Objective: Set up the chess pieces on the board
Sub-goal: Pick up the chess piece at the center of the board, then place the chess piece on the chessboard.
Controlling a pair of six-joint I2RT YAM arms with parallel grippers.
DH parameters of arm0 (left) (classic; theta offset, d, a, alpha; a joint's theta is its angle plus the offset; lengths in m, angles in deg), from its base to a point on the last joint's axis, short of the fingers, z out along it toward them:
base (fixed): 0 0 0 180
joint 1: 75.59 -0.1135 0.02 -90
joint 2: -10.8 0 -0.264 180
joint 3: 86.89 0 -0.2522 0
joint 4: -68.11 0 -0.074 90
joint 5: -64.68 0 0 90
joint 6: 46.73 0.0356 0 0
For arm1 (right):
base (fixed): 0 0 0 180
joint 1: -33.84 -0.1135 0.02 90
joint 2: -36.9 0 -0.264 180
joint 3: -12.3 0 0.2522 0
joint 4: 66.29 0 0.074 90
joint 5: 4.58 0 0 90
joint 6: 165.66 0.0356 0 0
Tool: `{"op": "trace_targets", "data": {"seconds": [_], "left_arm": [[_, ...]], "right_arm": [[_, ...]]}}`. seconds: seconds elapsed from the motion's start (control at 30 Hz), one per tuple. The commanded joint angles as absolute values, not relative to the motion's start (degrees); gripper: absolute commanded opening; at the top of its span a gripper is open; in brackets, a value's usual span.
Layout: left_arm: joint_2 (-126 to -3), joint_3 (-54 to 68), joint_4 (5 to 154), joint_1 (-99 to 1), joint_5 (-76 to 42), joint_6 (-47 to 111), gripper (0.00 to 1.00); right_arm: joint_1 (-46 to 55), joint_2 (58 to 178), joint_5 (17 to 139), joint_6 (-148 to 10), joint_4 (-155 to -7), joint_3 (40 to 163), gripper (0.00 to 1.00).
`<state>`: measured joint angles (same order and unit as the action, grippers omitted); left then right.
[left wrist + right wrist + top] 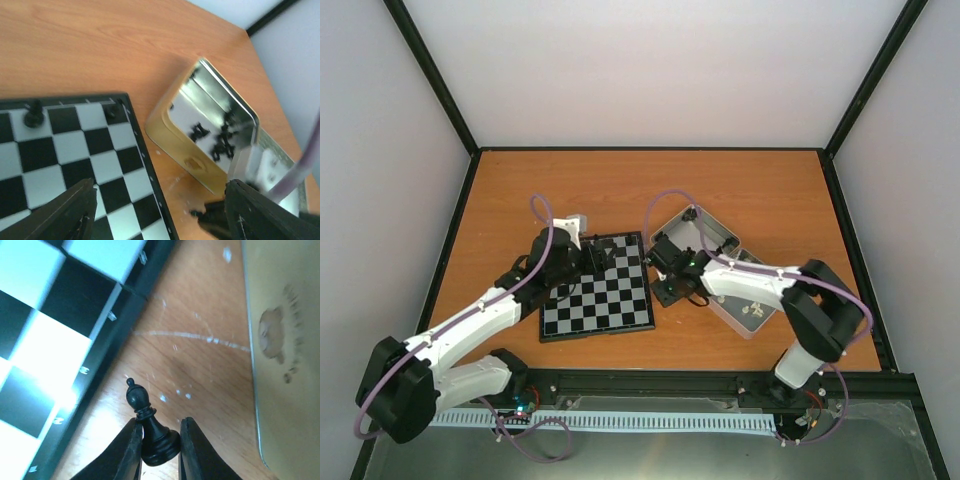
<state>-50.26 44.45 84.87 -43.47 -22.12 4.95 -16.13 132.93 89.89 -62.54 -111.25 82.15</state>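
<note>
Right pincer (pixel 159 450) around black bishop (pixel 150 425)

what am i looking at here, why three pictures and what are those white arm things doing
Two robot arms are bolted at the near edge of a wooden table. The top picture looks down from above and behind them; the other two come from cameras on each wrist. On the table lie a chessboard and two shallow metal tins, one holding loose black pieces. Two black pieces already stand at the board's far edge. The left tool hangs open over the board's corner with nothing in it. The right tool has a black bishop between its fingers, on the wood between board and tin.
</note>
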Motion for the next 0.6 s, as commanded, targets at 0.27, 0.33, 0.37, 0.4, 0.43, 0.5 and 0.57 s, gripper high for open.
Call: {"op": "trace_targets", "data": {"seconds": [0.27, 0.33, 0.37, 0.4, 0.43, 0.5, 0.57], "left_arm": [[-53.1, 43.4, 78.4, -44.7, 12.0, 4.1, 0.74], [-55.1, 42.1, 78.3, -44.8, 16.7, 4.1, 0.75], [-56.1, 41.6, 78.3, -44.8, 18.7, 3.9, 0.74], [-57.2, 41.0, 78.6, -44.8, 19.9, 3.6, 0.73], [-58.2, 40.3, 78.7, -44.8, 21.1, 3.4, 0.73], [-60.1, 39.5, 78.3, -44.8, 23.3, 2.5, 0.69], [-61.5, 39.3, 77.2, -44.8, 24.0, 0.8, 0.62]], "right_arm": [[-16.6, 114.2, 83.6, -65.0, -89.4, 72.3, 0.16], [-16.6, 112.1, 82.7, -65.2, -87.3, 70.7, 0.16], [-16.6, 111.1, 82.3, -65.3, -86.5, 70.2, 0.16], [-16.6, 110.5, 81.8, -65.4, -85.9, 69.8, 0.16], [-16.6, 109.9, 81.3, -65.3, -85.4, 69.4, 0.16], [-16.6, 109.2, 80.6, -65.3, -84.8, 69.0, 0.16], [-16.6, 108.9, 80.3, -65.4, -84.8, 69.0, 0.16]]}}
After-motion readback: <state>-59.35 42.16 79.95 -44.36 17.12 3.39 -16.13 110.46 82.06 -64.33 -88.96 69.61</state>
